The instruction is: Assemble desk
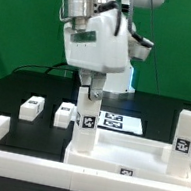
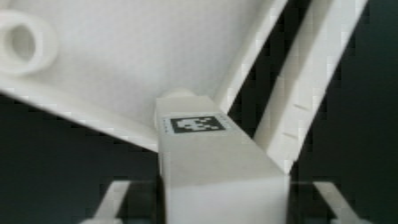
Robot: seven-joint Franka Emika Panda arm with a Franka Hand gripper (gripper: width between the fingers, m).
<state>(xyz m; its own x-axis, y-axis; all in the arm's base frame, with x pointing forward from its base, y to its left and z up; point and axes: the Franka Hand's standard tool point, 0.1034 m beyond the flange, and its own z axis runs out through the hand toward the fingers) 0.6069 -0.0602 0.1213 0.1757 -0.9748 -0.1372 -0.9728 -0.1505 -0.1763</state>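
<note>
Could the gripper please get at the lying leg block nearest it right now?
Probably not yet: the gripper seems occupied, closed on the upright leg block; otherwise the lying leg block sits uncovered.

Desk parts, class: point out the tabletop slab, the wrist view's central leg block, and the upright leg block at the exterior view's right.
Tabletop slab (image 1: 140, 150): exterior view, bare top face.
Central leg block (image 2: 214, 175): wrist view, below its tag.
Upright leg block (image 1: 187, 125): exterior view, above its tag.

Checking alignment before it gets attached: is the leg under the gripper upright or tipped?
Upright: the leg stands vertical at the tabletop's edge, its long sides running straight up in the exterior view.
</note>
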